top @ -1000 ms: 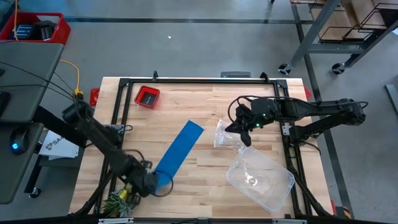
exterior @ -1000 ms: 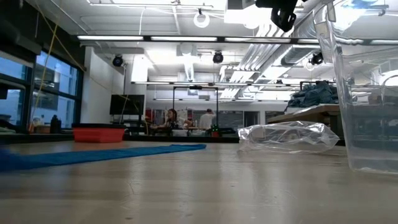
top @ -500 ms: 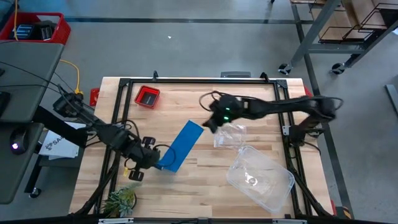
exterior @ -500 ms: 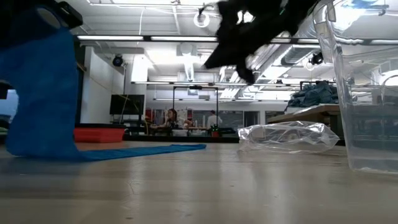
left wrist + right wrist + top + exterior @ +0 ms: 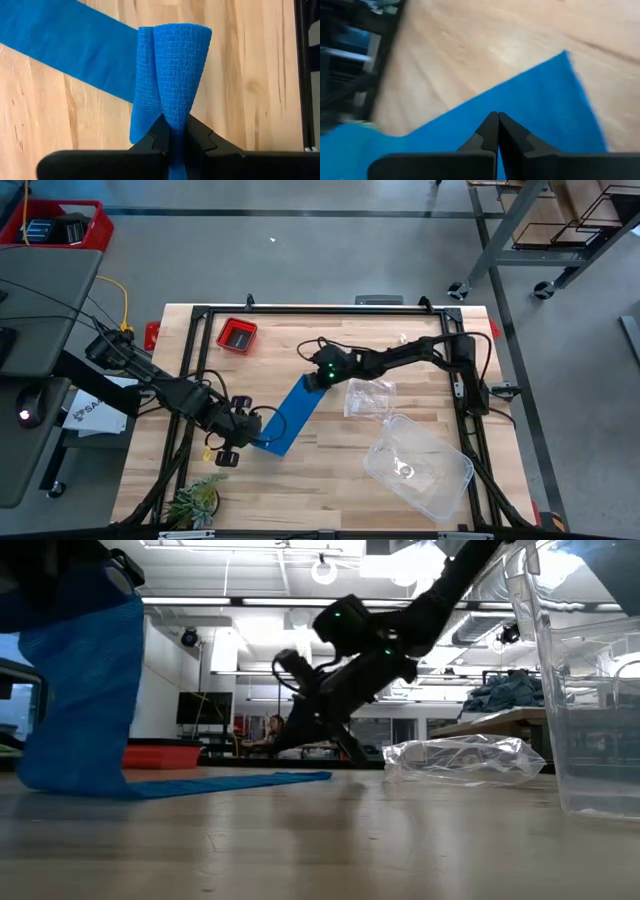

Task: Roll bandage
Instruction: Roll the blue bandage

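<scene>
The left tool (image 5: 172, 131) pinches the near end of the blue bandage (image 5: 290, 415) and holds it folded up off the wooden bench (image 5: 400, 330), while the right tool (image 5: 497, 126), its fingers pressed together on nothing, hovers over the far end, which lies flat beside a clear plastic bag (image 5: 368, 396).

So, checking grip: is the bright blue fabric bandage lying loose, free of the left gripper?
No, the left gripper pinches the folded bandage end.
</scene>
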